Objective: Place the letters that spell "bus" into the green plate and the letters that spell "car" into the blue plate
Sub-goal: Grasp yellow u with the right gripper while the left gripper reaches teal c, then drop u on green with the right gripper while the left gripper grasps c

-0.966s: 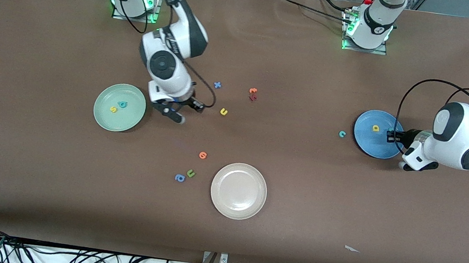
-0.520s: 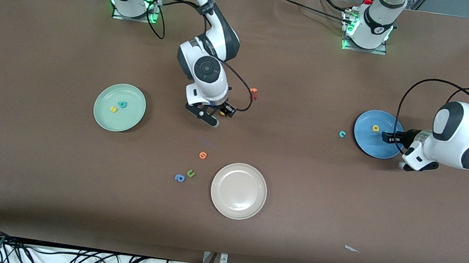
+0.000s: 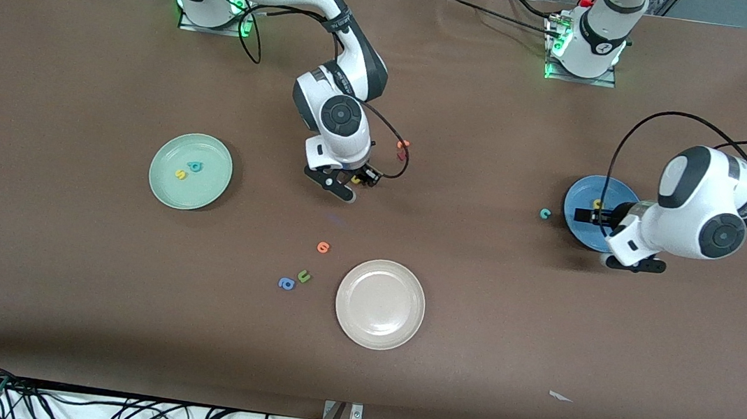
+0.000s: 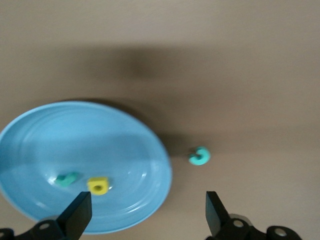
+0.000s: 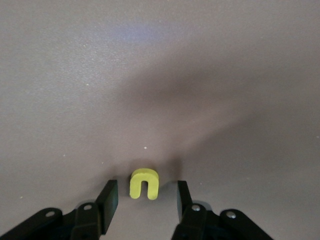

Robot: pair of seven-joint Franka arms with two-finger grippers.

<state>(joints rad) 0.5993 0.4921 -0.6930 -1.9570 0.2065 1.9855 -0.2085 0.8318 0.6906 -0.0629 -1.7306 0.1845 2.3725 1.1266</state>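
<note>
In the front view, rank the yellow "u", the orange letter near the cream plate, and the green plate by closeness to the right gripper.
1. Yellow "u": on the table between the right gripper's open fingers.
2. Orange letter: nearer the camera, beside the cream plate.
3. Green plate: toward the right arm's end of the table.

Yellow "u" [image 5: 144, 183] lying flat on the brown table [image 5: 160, 75], open end toward the camera. Right gripper [image 5: 146, 199] low over the "u", fingers [image 5: 108, 197] parted, one either side, neither touching it.
</note>
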